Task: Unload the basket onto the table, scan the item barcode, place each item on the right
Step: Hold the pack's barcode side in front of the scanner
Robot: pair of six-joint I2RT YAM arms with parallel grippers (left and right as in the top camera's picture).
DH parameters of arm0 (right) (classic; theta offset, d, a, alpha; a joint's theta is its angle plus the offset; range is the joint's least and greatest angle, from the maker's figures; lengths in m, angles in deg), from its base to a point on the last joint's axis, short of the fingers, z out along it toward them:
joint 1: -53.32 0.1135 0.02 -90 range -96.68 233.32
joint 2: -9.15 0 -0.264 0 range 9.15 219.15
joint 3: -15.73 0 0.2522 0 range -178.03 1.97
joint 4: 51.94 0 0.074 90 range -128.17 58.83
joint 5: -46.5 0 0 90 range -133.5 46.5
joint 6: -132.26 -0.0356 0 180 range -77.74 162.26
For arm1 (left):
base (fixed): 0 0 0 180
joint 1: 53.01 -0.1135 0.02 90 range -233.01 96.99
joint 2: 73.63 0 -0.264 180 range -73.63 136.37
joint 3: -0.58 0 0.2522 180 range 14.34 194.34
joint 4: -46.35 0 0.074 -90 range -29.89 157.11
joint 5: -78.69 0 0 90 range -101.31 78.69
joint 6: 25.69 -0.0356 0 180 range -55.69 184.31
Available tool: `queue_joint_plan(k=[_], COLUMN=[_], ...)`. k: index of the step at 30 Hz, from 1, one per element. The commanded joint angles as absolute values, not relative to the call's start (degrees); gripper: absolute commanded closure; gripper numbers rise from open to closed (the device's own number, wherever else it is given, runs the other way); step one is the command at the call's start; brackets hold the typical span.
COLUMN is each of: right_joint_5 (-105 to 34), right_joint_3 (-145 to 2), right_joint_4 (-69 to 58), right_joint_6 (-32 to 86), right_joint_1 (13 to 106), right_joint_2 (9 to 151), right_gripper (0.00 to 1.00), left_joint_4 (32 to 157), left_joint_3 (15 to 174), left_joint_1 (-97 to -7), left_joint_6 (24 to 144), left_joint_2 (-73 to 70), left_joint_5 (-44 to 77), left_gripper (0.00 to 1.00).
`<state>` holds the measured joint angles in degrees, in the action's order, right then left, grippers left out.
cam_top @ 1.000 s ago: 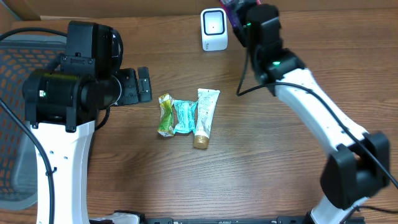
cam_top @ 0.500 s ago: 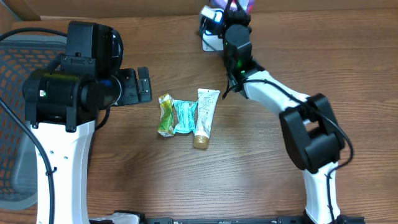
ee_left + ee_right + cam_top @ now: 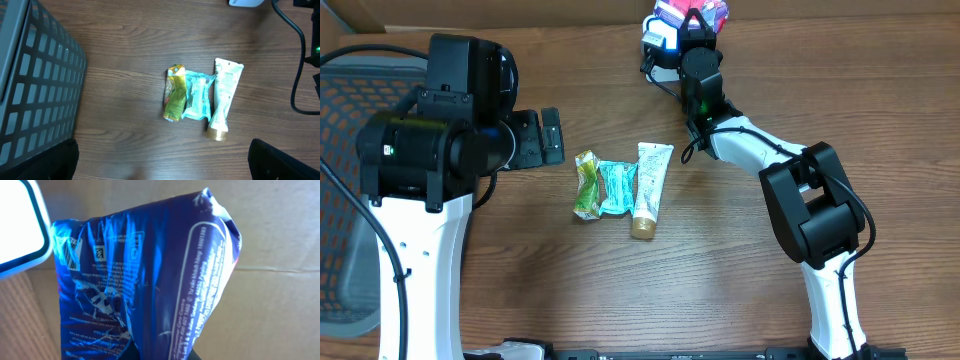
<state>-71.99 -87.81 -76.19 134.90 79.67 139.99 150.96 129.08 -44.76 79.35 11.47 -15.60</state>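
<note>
One scanner (image 3: 17, 225), one blue pouch (image 3: 145, 290), one tube (image 3: 649, 190), one yellow packet (image 3: 586, 185), one teal packet (image 3: 617, 187) and one mesh basket (image 3: 35, 90).

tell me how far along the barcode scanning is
Done: the right end effector is shut on a purple packet and holds it up at the white scanner. In hand: presenting that packet; whether the scan has registered cannot be seen. Left: a yellow-green packet, a teal packet and a tube lie untouched in a row, and the left end effector hangs open, holding nothing.
</note>
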Motion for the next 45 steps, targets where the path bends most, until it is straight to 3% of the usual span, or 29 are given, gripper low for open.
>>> queue_joint_plan(k=[1, 35, 45], right_joint_5=[-70.39, -65.89, -70.94], right_joint_3=[-88.85, -88.85, -88.83], right_joint_4=[-78.01, -80.11, -73.79], right_joint_6=[135.99, 135.03, 119.32], right_joint_1=[79.56, 79.97, 81.90], right_joint_2=[140.48, 141.55, 129.39], right_gripper=[0.96, 0.96, 0.96], left_joint_4=[150.89, 150.91, 150.91], left_joint_3=[129.23, 129.23, 129.23], left_joint_1=[-44.74, -44.74, -44.74], left_joint_6=[80.18, 80.18, 80.18], left_joint_2=[11.38, 11.38, 11.38], left_joint_5=[-15.73, -15.73, -15.73], left_gripper=[0.01, 0.00, 0.00])
